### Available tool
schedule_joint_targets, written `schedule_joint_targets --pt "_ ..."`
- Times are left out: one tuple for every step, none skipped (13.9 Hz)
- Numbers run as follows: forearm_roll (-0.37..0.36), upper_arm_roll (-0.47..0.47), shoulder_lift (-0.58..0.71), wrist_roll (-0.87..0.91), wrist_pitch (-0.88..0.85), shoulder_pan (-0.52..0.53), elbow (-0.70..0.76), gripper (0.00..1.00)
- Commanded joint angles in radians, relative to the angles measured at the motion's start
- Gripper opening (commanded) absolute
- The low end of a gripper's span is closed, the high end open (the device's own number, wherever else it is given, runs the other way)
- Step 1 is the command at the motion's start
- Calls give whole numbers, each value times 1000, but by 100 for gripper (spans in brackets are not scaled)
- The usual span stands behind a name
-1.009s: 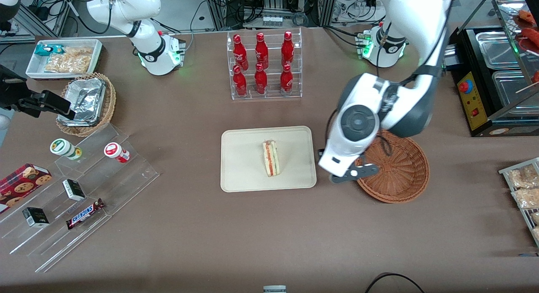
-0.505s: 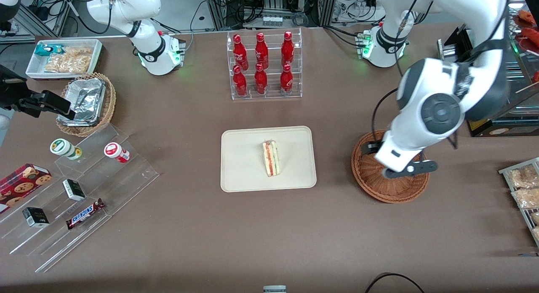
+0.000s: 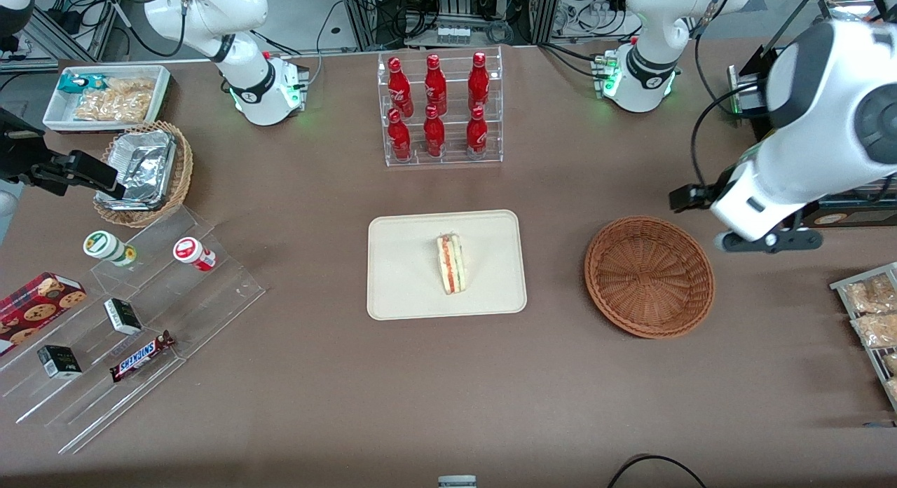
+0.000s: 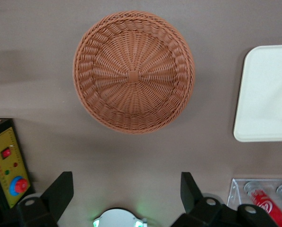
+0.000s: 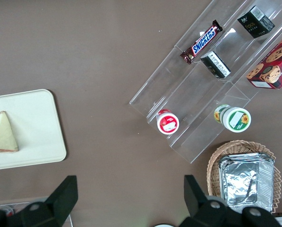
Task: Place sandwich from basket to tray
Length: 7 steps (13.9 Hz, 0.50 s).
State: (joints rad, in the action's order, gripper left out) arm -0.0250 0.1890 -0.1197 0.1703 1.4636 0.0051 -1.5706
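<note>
The sandwich [image 3: 450, 263], a pale wedge with red and green filling, lies on the cream tray [image 3: 406, 263] at the table's middle; it also shows in the right wrist view [image 5: 1, 132] on the tray [image 5: 37, 123]. The reddish-brown wicker basket [image 3: 649, 276] stands empty beside the tray, toward the working arm's end. My left gripper [image 3: 690, 197] hangs high above the table, beside the basket and a little farther from the front camera. In the left wrist view the gripper [image 4: 126, 184] is open and empty, with the basket [image 4: 133, 71] and a tray corner [image 4: 266, 94] below.
A clear rack of red bottles [image 3: 440, 109] stands farther back than the tray. A black control box with a red button [image 3: 788, 169] and snack packets [image 3: 869, 313] sit at the working arm's end. An acrylic stepped shelf [image 3: 140, 313], a foil-lined tan basket [image 3: 144, 172] and a white bin [image 3: 105, 95] lie toward the parked arm's end.
My left arm has swung away from the tray, passed over the basket and risen toward the working arm's end. The sandwich stays on the tray; the basket is now uncovered.
</note>
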Motion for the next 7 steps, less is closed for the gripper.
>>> schedule_joint_targets --pt "10 20 80 -73 -31 53 -39 100" --pt "7 18 100 -78 -32 62 -39 100" --pt "5 17 115 -80 -35 71 -37 100" --pt "2 15 129 -80 -35 81 -37 100" --pt "-6 14 140 -81 -35 82 -35 100" --pt "-10 -2 146 -81 -35 82 -29 100" --pt "-9 -23 147 -81 -35 82 -19 100"
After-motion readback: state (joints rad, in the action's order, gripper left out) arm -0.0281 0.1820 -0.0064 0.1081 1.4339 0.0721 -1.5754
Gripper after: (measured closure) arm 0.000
